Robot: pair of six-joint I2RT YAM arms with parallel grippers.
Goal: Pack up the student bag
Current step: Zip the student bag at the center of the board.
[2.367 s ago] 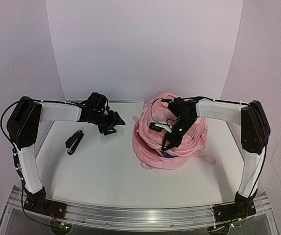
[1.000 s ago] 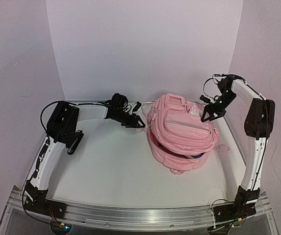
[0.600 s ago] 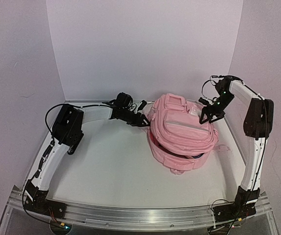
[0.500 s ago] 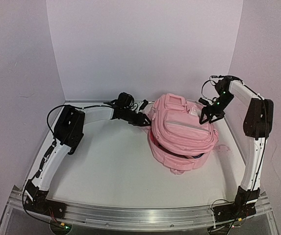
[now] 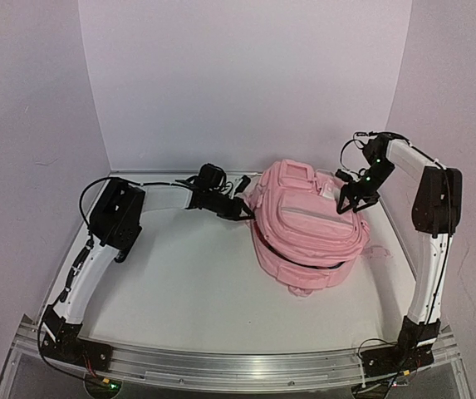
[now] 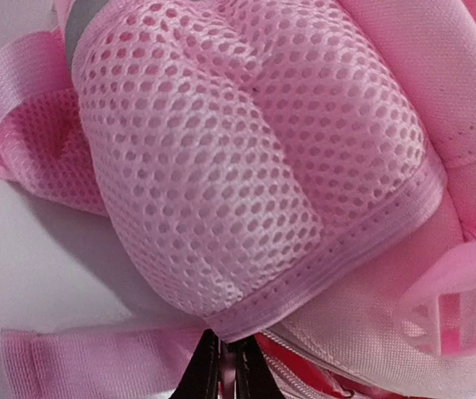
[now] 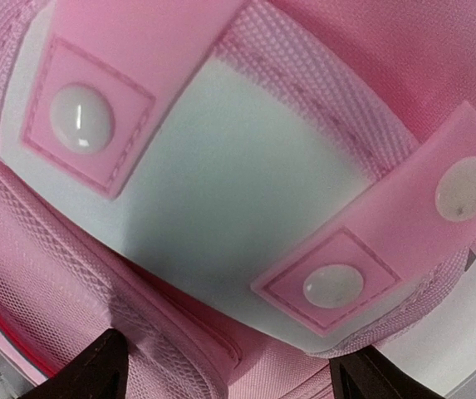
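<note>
Left gripper (image 5: 241, 209) closed against bag (image 5: 308, 229) left side, hold unclear; right gripper (image 5: 348, 204) open over bag's right top.

White arms (image 5: 164, 196), blk joints (image 5: 115, 218), cables (image 5: 95, 184)

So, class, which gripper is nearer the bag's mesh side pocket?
Left. The left gripper sits at the edge of the mesh side pocket; the right gripper hangs open over the opposite side of the student bag.

Count: one pink backpack (image 5: 308, 229); two robot hands, left hand (image 5: 240, 209) and right hand (image 5: 348, 203); one worktop (image 5: 188, 291).
</note>
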